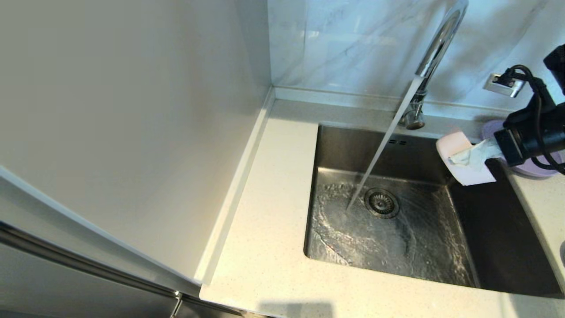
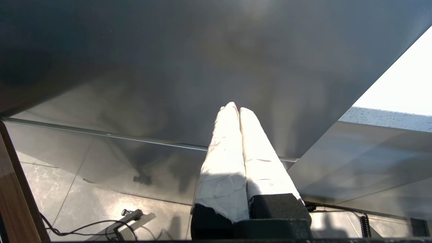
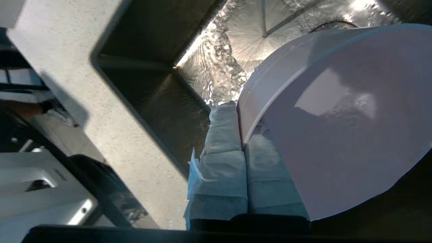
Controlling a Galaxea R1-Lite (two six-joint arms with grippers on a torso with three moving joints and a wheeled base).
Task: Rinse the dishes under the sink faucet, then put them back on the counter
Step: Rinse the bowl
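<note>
Water pours from the chrome sink faucet point(image 1: 435, 48) into the steel basin point(image 1: 397, 229). My right gripper point(image 1: 461, 160) is shut on the rim of the pale pinkish-white bowl point(image 1: 459, 152), tilted on its side above the basin's rear right corner, to the right of the stream. In the right wrist view the gripper point(image 3: 239, 113) pinches the bowl point(image 3: 337, 118) over the wet basin. The lavender plate point(image 1: 490, 130) lies on the counter point(image 1: 273, 221) behind my right arm, partly hidden. The pink saucer is out of view. My left gripper point(image 2: 235, 107) is shut and empty, parked below the counter.
The drain strainer point(image 1: 382, 203) sits mid-basin, just right of where the water lands. A wall socket point(image 1: 503, 84) is behind the right arm. A tall pale panel point(image 1: 132, 132) walls off the counter's left side.
</note>
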